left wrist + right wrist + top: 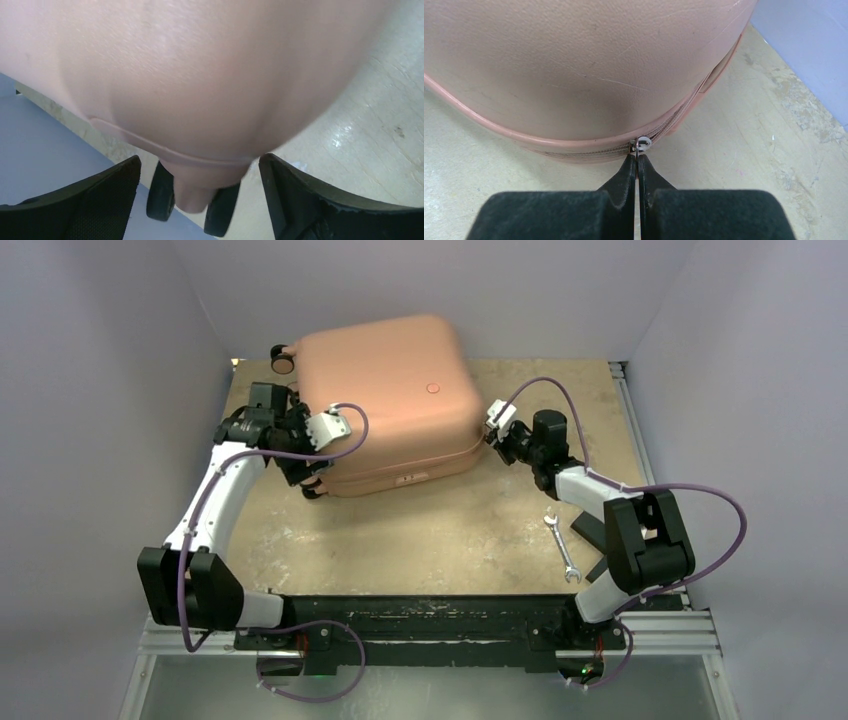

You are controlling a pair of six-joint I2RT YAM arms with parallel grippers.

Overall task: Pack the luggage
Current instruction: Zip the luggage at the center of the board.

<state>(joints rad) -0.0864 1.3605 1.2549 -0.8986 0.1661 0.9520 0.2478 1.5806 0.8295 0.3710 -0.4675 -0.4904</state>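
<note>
Now the zipper pull (642, 144) is pinched in the closed right gripper (637, 161); it should be drawn level while the luggage (385, 400) is braced by the wide-apart left gripper (199, 165).

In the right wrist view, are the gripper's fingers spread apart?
No, the right gripper is shut, pinching the zipper pull on the luggage.

Salmon-pink hard-shell luggage (385, 400) with rounded corners lies flat, shells together, slightly skewed, at the table's 12 o'clock. A dark wheel (283, 360) juts from its 10 o'clock corner. Its silver zipper pull (642, 144) sits at 4 o'clock.
</note>
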